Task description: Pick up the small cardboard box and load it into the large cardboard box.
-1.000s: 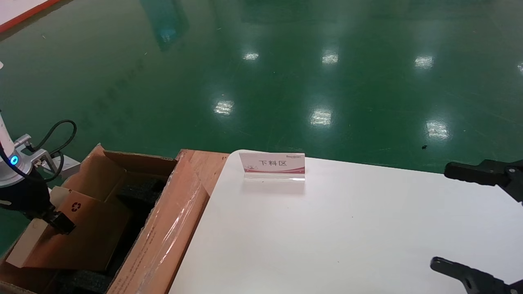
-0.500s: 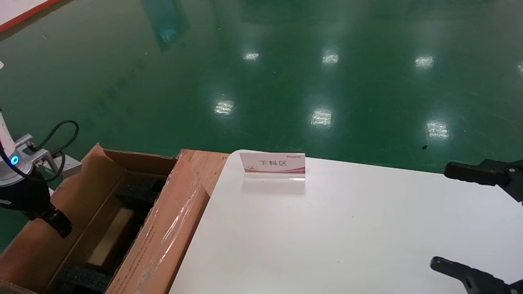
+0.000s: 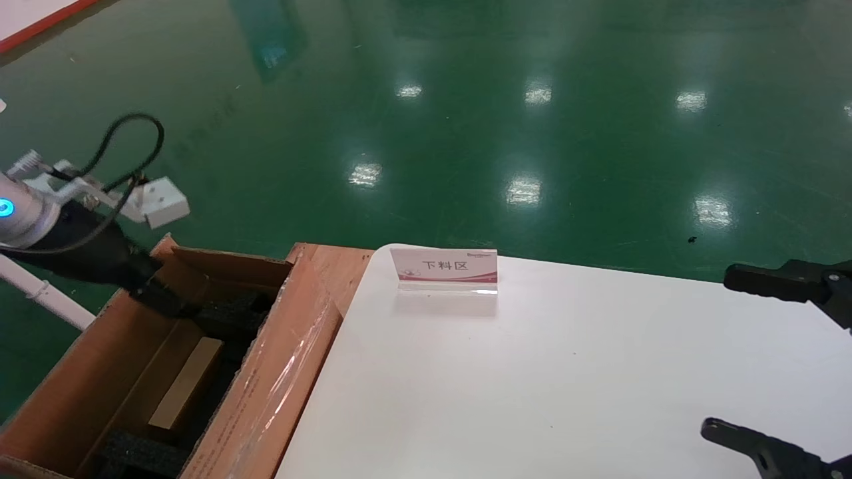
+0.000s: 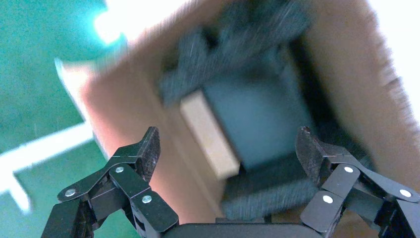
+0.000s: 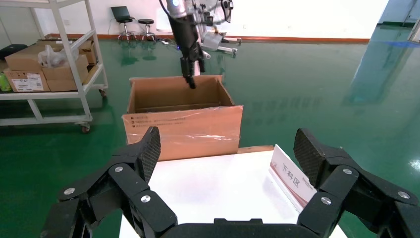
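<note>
Right gripper (image 5: 225, 148): nearest the body, parked over the white table (image 3: 566, 372), fingers spread wide and holding nothing.
Small cardboard box (image 3: 186, 391): lies down inside the large cardboard box (image 3: 266, 392), wedged on edge beside black foam (image 3: 229, 313).
Left gripper (image 4: 228, 148): above the carton's far end, fingers apart and empty.
Step in hand: judged as withdrawal after release; lifting straight up would keep the fingers clear of the flaps.
Left wrist view: alone looks straight down, showing foam around the dropped box.
Right wrist view: also shows the carton's taped outer wall.
</note>
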